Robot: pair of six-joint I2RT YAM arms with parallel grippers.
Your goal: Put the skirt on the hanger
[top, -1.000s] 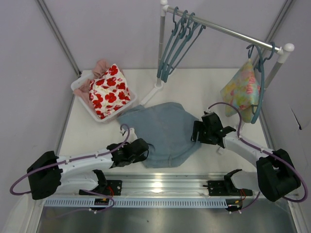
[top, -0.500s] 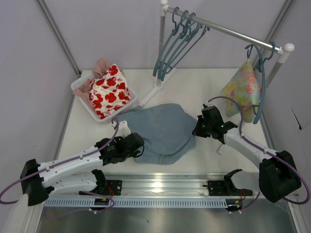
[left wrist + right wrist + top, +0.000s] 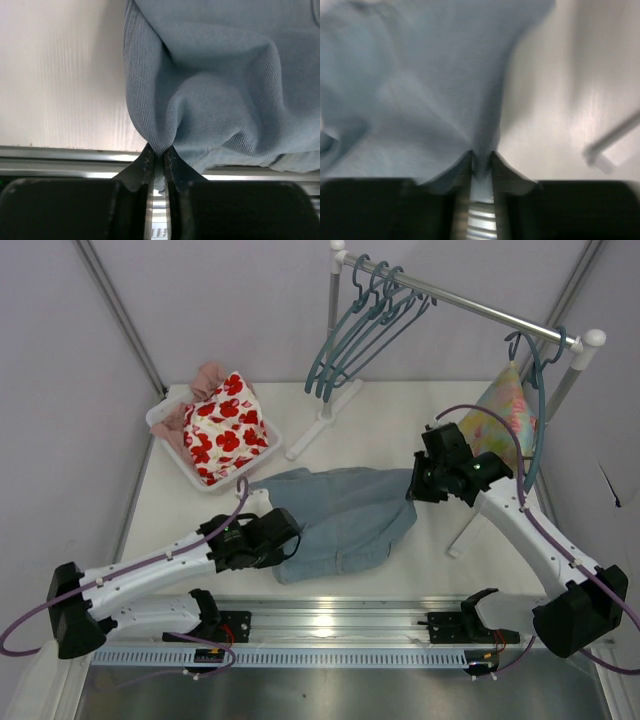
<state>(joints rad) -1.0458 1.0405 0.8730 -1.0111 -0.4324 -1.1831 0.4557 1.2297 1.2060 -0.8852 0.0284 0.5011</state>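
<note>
Both left fingers (image 3: 141,171) and right fingers (image 3: 507,177) tight on skirt (image 3: 345,512); hangers (image 3: 345,345), floral garment (image 3: 500,420) behind.

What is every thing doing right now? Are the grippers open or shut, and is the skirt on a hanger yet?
left gripper: shut on the skirt's left edge.
right gripper: shut on the skirt's right edge.
skirt: bunched, stretched between both grippers, not on a hanger.
empty hangers: hooked on the rail, tilted, bare.
floral garment: hanging at the rail's right end.
basket: filled with cloth, a red-flowered one on top.
</note>
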